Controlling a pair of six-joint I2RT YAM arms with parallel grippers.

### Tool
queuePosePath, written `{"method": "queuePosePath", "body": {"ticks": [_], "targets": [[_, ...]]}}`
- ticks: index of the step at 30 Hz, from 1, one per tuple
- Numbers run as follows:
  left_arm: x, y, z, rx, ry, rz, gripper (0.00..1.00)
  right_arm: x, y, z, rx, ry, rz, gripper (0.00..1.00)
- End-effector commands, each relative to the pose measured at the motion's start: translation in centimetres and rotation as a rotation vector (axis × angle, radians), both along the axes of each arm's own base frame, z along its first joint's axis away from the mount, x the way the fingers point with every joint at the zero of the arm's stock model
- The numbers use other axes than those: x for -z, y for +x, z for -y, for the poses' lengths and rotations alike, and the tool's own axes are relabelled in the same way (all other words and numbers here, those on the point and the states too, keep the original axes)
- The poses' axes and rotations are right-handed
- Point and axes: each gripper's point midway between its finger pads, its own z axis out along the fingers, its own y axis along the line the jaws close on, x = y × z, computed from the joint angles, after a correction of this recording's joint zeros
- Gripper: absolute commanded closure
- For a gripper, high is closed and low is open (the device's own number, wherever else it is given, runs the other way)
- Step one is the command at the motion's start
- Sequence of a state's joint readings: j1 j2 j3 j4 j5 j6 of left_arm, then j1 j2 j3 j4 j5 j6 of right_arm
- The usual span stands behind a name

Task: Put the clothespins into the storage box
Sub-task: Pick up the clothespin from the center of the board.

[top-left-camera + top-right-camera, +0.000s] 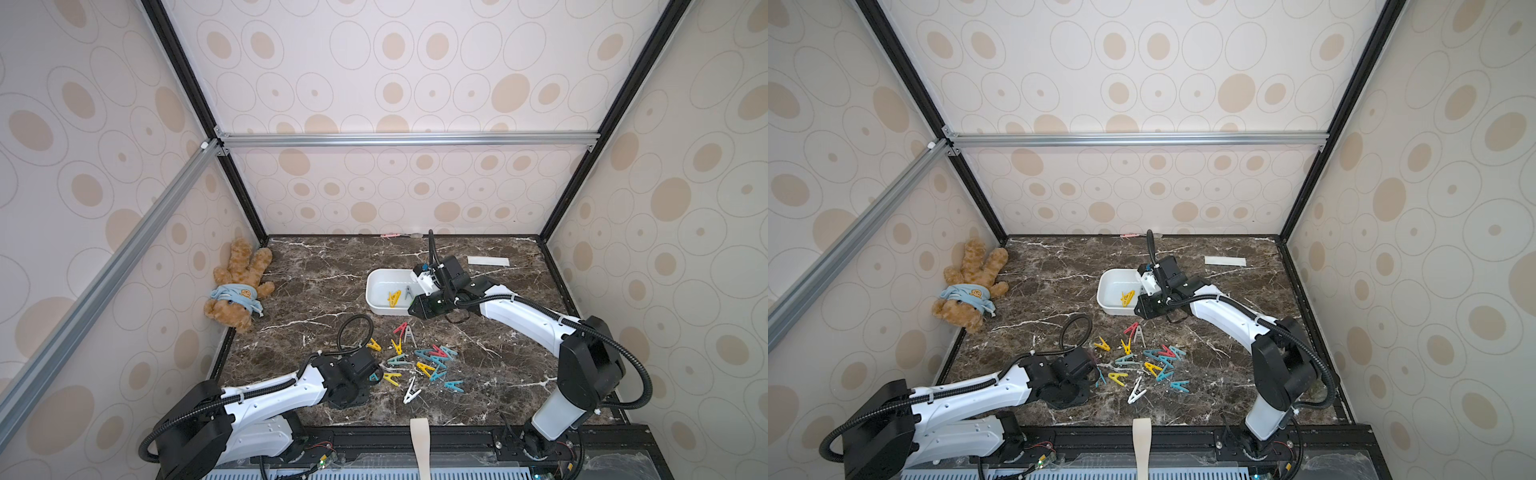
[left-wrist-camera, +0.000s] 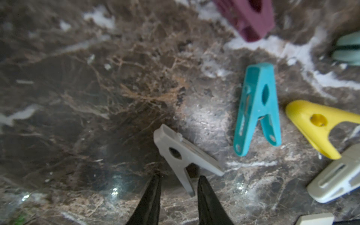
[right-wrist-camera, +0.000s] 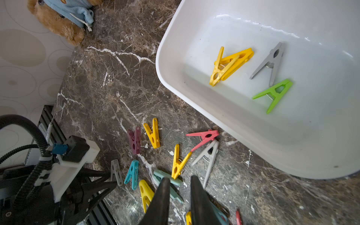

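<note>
The white storage box [image 1: 376, 276] stands mid-table and holds two yellow clothespins [image 3: 229, 64], a grey one [image 3: 270, 62] and a green one [image 3: 274, 93]. Several more clothespins [image 1: 432, 361] lie scattered on the marble in front of it. My left gripper [image 2: 179, 181] is low at the pile's left edge. Its jaws are open around one leg of a grey clothespin [image 2: 181, 155], with a gap on one side. A teal clothespin [image 2: 257, 109] and a yellow one [image 2: 315, 120] lie beside it. My right gripper [image 3: 179, 180] hangs by the box's near right corner, slightly open and holding nothing.
A teddy bear [image 1: 239, 286] lies against the left wall. A flat white paper strip [image 1: 488, 261] rests at the back right. A beige strap [image 1: 419, 436] hangs over the table's front edge. Walls and a black frame enclose the marble table [image 1: 316, 270].
</note>
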State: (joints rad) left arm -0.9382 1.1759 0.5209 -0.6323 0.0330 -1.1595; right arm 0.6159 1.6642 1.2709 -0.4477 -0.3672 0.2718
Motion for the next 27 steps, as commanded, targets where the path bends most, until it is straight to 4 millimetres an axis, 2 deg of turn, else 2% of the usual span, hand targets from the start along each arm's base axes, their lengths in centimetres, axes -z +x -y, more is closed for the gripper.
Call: {"method": "queuePosePath", "body": {"ticks": [1,13,17,20,27], "targets": [[-0.1,0.7,-0.4,0.021,0.060,0.034,0.68,-1.2,-0.4,0.1,-0.009,0.017,0.019,0.78],[0.2,1.1,-0.4,0.042,0.086,0.036,0.81,-1.0,-0.8,0.2,-0.011,0.021,0.006,0.78],[-0.2,1.3,-0.4,0.057,0.102,0.044,0.89,-1.0,-0.9,0.2,-0.016,0.015,0.000,0.78],[-0.8,1.7,-0.5,0.073,0.121,0.060,0.96,-1.2,-1.1,0.4,-0.010,0.018,0.005,0.78],[-4.5,3.4,-0.4,0.211,0.179,0.091,0.98,-2.1,-1.4,1.0,0.009,0.021,0.023,0.79]]}}
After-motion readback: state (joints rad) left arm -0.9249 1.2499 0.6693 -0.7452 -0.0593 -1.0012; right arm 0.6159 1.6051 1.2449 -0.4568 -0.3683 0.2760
